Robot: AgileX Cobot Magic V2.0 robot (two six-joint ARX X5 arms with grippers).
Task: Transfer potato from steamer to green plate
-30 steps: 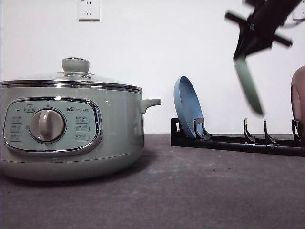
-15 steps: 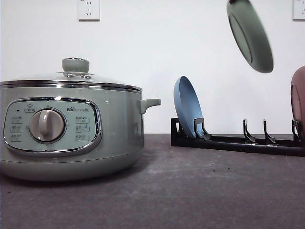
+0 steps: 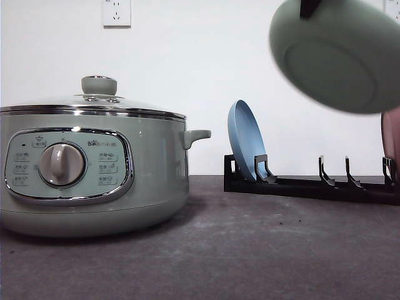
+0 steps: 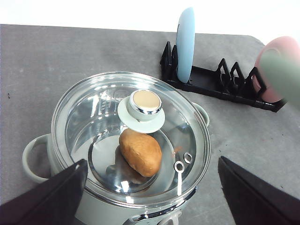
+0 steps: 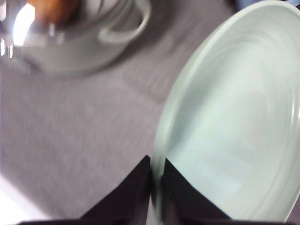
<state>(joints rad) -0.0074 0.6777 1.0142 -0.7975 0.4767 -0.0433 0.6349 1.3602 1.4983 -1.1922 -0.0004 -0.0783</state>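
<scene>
The pale green steamer (image 3: 94, 169) stands at the table's left with its glass lid (image 4: 133, 136) on. Through the lid the orange-brown potato (image 4: 140, 152) lies on the steamer's floor. My left gripper (image 4: 151, 161) hovers above the lid, open, its dark fingers (image 4: 56, 192) spread wide on either side. The green plate (image 3: 340, 56) hangs in the air at the upper right, tilted, its underside facing the front camera. My right gripper (image 5: 157, 159) is shut on the green plate's (image 5: 234, 117) rim.
A black dish rack (image 3: 306, 184) sits at the back right of the grey table. It holds a blue plate (image 3: 245, 147) upright and a pink plate (image 4: 276, 51) at its right end. Bare tabletop (image 3: 269, 250) lies between steamer and rack.
The green plate swung from hanging edge-on over the rack to a tilted pose, higher and closer to the front camera. The steamer and rack stayed still.
</scene>
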